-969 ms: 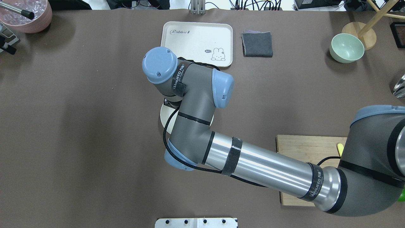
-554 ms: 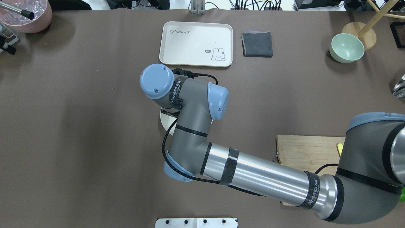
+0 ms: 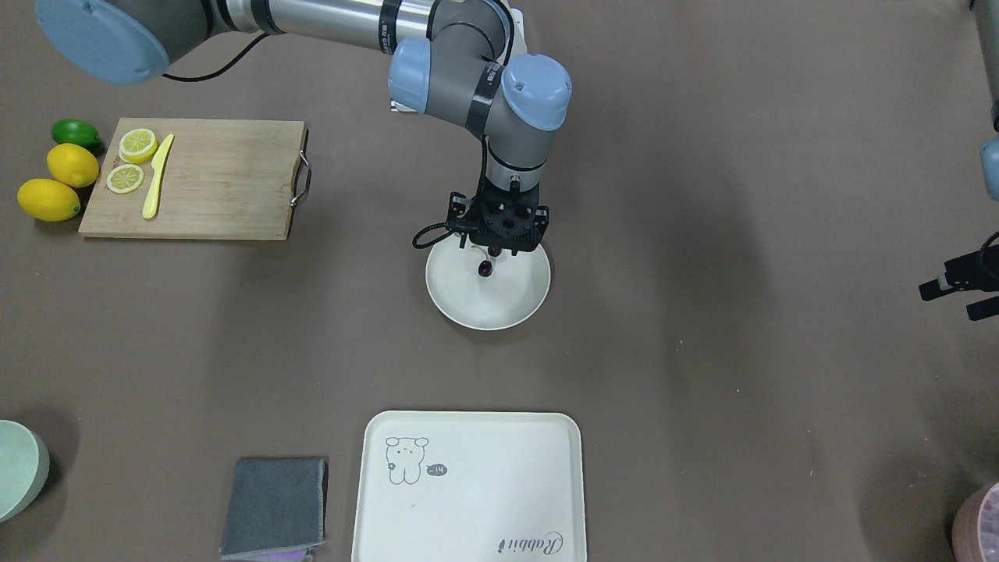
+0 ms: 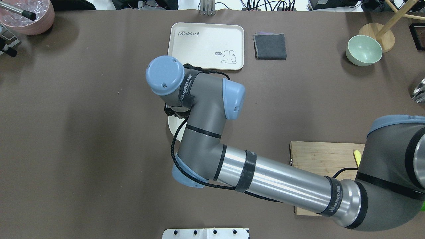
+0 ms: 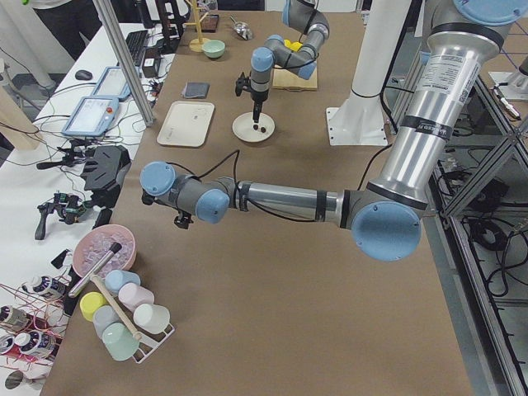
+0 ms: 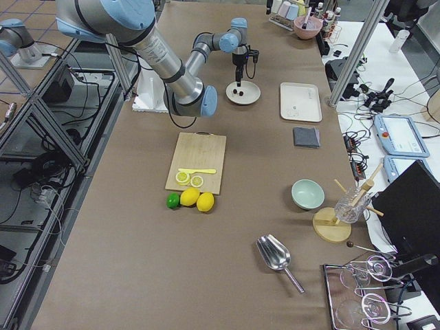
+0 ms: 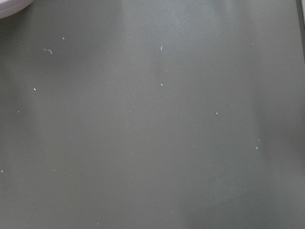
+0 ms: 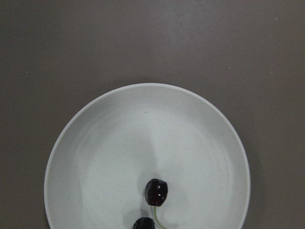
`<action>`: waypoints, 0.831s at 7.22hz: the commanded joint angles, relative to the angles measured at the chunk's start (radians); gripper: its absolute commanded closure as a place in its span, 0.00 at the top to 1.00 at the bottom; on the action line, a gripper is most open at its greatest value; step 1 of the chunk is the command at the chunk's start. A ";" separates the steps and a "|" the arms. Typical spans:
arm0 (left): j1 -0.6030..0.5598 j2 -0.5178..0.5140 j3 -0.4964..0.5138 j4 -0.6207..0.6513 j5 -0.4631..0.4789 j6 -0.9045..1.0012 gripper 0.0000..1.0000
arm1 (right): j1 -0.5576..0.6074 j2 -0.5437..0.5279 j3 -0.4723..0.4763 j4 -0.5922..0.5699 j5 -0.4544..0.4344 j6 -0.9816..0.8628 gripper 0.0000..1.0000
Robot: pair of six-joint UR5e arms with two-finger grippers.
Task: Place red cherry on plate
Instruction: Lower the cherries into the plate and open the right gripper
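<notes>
Two tiny dark cherries (image 8: 156,192) joined by a thin stem lie on the round cream plate (image 8: 119,143), near its middle. From the front they show as a dark spot (image 3: 485,268) on the plate (image 3: 488,312). My right gripper (image 3: 493,251) points straight down just above them and looks open, with a small gap over the fruit. Its fingers do not show in the right wrist view. In the overhead view the right arm covers most of the plate (image 4: 172,127). My left gripper (image 3: 956,298) hangs open and empty far off at the table's end.
A cream tray (image 3: 468,484) and a folded grey cloth (image 3: 273,503) lie beyond the plate. A wooden cutting board (image 3: 218,195) holds lemon slices and a yellow knife, with lemons (image 3: 58,183) beside it. A mint bowl (image 3: 19,468) sits at a corner.
The right wrist came nearer the robot over the plate, then moved part-way back and looks larger, as if raised. The plate's visible sliver shrank slightly.
</notes>
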 commanded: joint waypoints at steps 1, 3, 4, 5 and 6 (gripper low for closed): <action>0.002 0.000 0.000 0.005 0.001 0.000 0.98 | 0.078 -0.196 0.402 -0.138 0.097 -0.051 1.00; 0.000 0.000 -0.014 0.008 0.005 0.002 0.98 | 0.265 -0.330 0.611 -0.282 0.241 -0.220 1.00; 0.000 0.000 -0.015 0.008 0.005 0.003 0.98 | 0.351 -0.372 0.616 -0.301 0.296 -0.324 1.00; 0.000 0.000 -0.020 0.008 0.020 0.005 0.98 | 0.402 -0.465 0.646 -0.299 0.303 -0.449 1.00; 0.000 0.000 -0.020 0.008 0.037 0.003 0.98 | 0.475 -0.558 0.670 -0.298 0.342 -0.596 1.00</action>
